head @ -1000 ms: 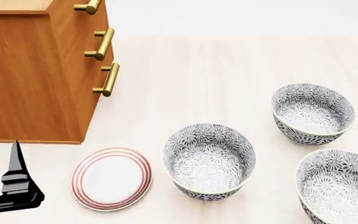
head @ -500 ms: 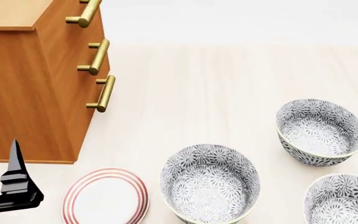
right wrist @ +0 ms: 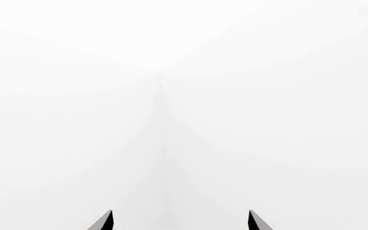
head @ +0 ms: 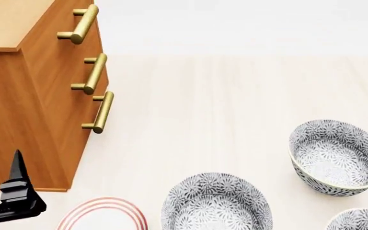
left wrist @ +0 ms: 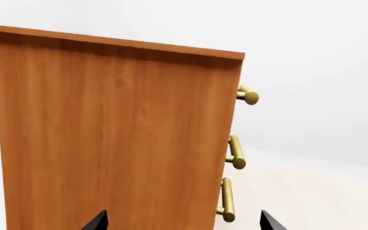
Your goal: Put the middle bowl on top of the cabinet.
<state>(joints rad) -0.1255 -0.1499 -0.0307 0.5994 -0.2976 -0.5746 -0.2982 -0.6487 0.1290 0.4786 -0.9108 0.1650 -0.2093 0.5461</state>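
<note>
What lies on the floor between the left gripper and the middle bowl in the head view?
The red-ringed white plate, cut off by the frame's lower edge, lies between the left gripper and the middle bowl.

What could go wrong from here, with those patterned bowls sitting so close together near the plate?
The middle bowl sits partly below the head view's edge, close beside the red-ringed plate, so a reaching gripper might nudge the plate. The left gripper faces the cabinet side up close and could bump it when swinging over. The cabinet top is high, so a bowl set near its edge may slip off.
</note>
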